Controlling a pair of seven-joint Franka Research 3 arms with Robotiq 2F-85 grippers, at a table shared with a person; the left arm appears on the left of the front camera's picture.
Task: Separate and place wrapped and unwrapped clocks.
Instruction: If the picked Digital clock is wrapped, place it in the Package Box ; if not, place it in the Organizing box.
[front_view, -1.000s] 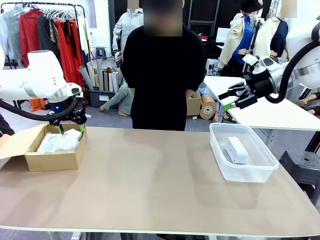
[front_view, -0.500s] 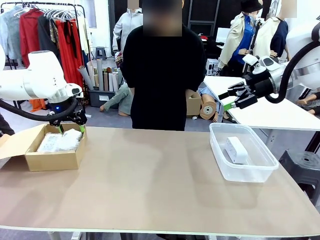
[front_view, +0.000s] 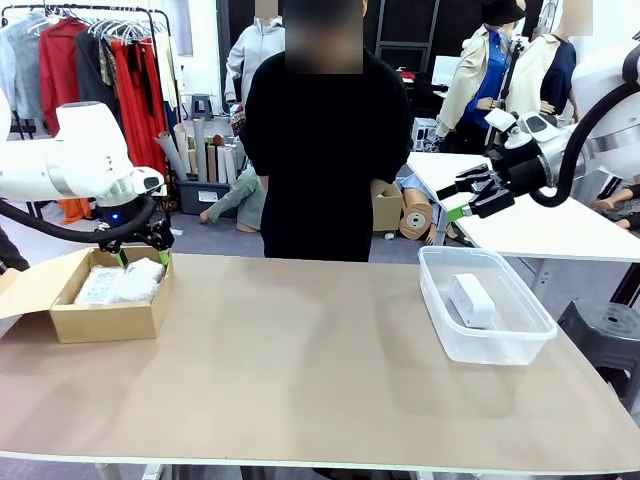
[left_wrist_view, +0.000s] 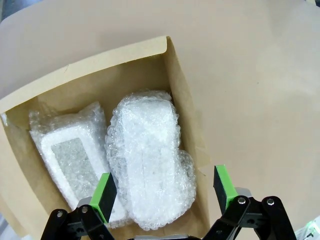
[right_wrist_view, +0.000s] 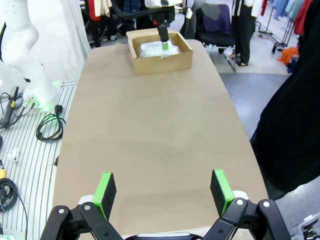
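From the front, the left pincer hung spread over the cardboard box of wrapped bundles, while the right pincer waited spread above the clear plastic tub holding the bare white clock. At the left wrist, the bubble-wrapped bundle, soft and lumpy, lay lengthwise directly between the fingers beside the clear-plastic labelled bundle. The right wrist looked down the tan counter.

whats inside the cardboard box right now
Two wrapped bundles lie side by side in the cardboard box: a white bubble-wrap bundle and a clear plastic bundle with a grey label. Their contents are covered by the wrapping. The open left gripper hovers above.
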